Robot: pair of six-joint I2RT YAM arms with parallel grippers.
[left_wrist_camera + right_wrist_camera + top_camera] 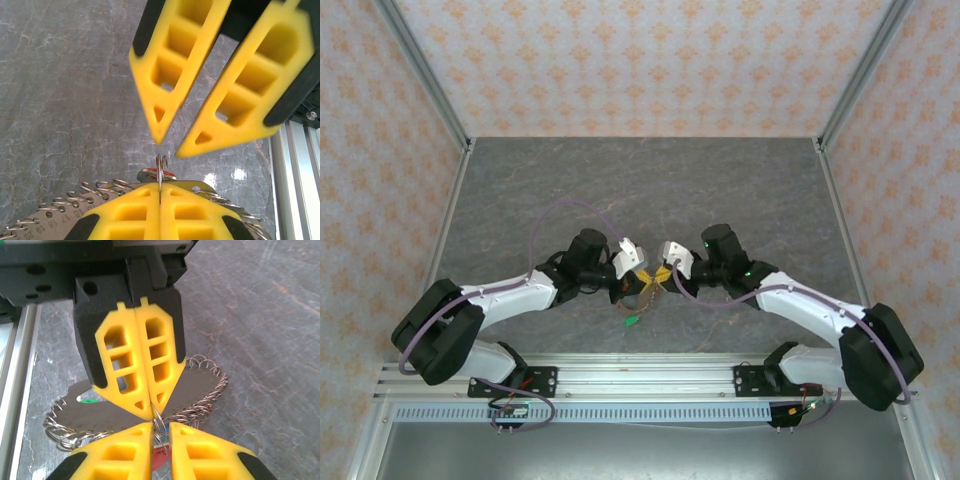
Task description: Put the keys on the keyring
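Keyring of thin metal wire, left gripper pinching it, right gripper slightly spread.

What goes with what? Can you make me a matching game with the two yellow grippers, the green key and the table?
Things:
1. left gripper
2. right gripper
3. green key
4. table

States:
A. grey and marbled
B. open, with a gap between its fingers
C. lying flat, apart from both grippers
D. shut on the metal ring

Pairs: 1-D, 2-B, 3-C, 4-A
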